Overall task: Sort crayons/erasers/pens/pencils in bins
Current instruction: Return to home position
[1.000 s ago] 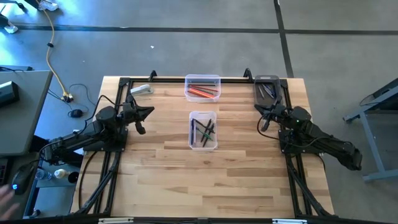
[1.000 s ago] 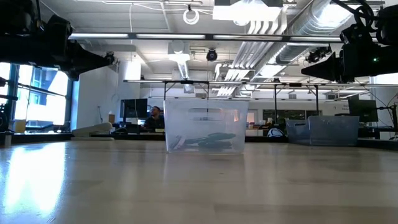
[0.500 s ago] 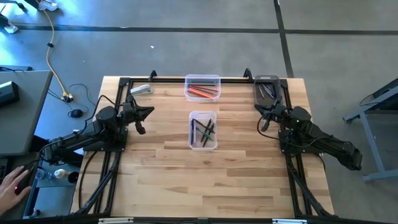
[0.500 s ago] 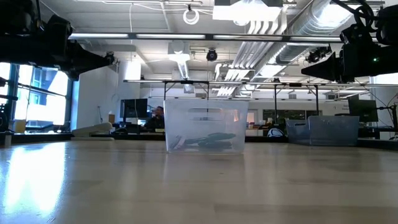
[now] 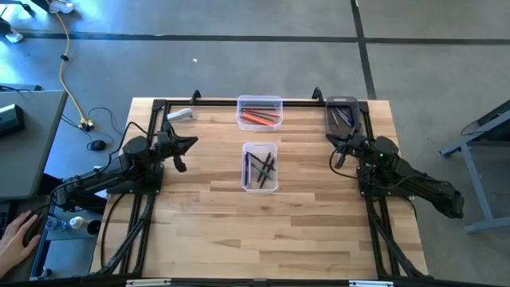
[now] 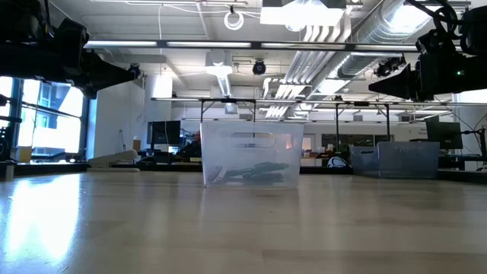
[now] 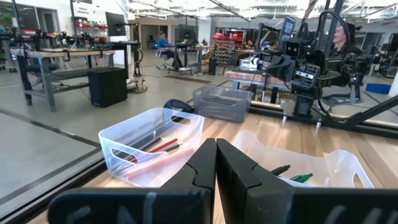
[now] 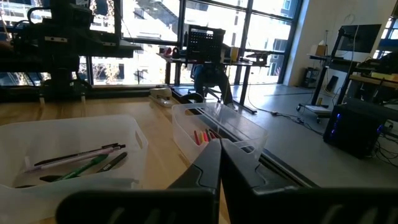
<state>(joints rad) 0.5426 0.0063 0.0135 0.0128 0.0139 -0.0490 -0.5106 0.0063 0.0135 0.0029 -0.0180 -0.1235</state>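
High view: left gripper (image 5: pixel 189 144) at mid-left and right gripper (image 5: pixel 337 149) at mid-right flank the centre clear bin (image 5: pixel 260 190), about equally near. Its long axis runs up-frame. Both pairs of fingers are pressed together, empty. The dark bin (image 5: pixel 343 100) sits just above the right gripper.

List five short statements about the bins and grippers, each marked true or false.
1. The middle clear bin holds dark pens. True.
2. The far clear bin is empty. False: red and orange sticks lie in it.
3. The dark grey bin stands near the table's far right corner. True.
4. The left gripper holds a pen. False: it is shut on nothing.
5. The right gripper is open. False: it is shut.
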